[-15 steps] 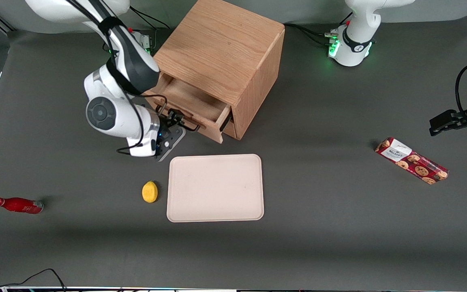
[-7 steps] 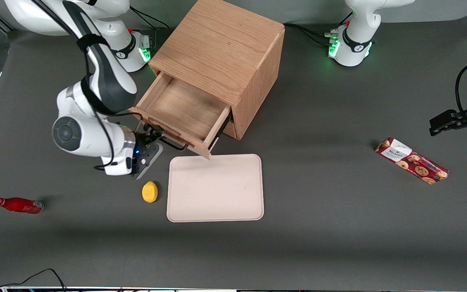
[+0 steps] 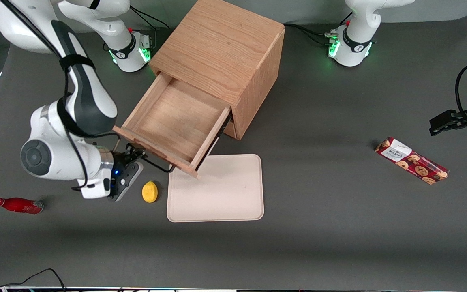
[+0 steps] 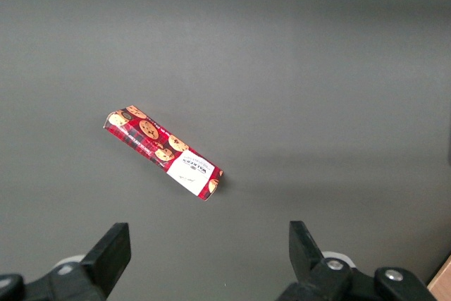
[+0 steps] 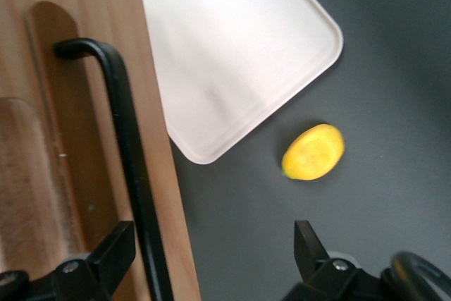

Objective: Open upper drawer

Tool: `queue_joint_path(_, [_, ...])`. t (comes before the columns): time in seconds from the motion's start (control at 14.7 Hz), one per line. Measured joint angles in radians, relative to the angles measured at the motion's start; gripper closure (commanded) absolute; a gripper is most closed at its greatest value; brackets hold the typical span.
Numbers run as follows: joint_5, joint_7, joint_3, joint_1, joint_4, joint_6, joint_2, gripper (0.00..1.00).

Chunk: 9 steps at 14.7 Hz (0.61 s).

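The upper drawer (image 3: 172, 121) stands pulled far out of the wooden cabinet (image 3: 221, 44), and its light oak tray shows nothing inside. Its thin black wire handle (image 3: 156, 165) is on the front panel, facing the front camera. My right gripper (image 3: 134, 156) is at the end of the handle toward the working arm's end of the table. In the right wrist view the gripper (image 5: 211, 252) is open, fingers wide apart. The handle (image 5: 130, 153) passes between them, close to one finger, against the drawer front (image 5: 77, 139). The lower drawer is hidden under the upper one.
A beige tray (image 3: 217, 190) lies in front of the cabinet; the open drawer's corner overhangs its edge. A yellow lemon (image 3: 149, 192) lies beside the tray, just under my gripper. A red bottle (image 3: 16, 205) lies toward the working arm's end, a cookie box (image 3: 412, 161) toward the parked arm's.
The upper drawer has slid much farther out of the cabinet. My right gripper and arm have moved with the handle toward the front camera and the working arm's end.
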<state>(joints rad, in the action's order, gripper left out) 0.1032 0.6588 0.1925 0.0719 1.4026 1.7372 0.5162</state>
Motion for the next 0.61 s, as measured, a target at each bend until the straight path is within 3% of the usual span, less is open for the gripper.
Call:
queue_joint_path(0.48, [-0.002,-0.012,-0.001,0.003,-0.334,-0.348,0.029,0.00])
queue_joint_path(0.61, [-0.004,-0.132,-0.011,0.002,-0.393,-0.406,-0.039,0.00])
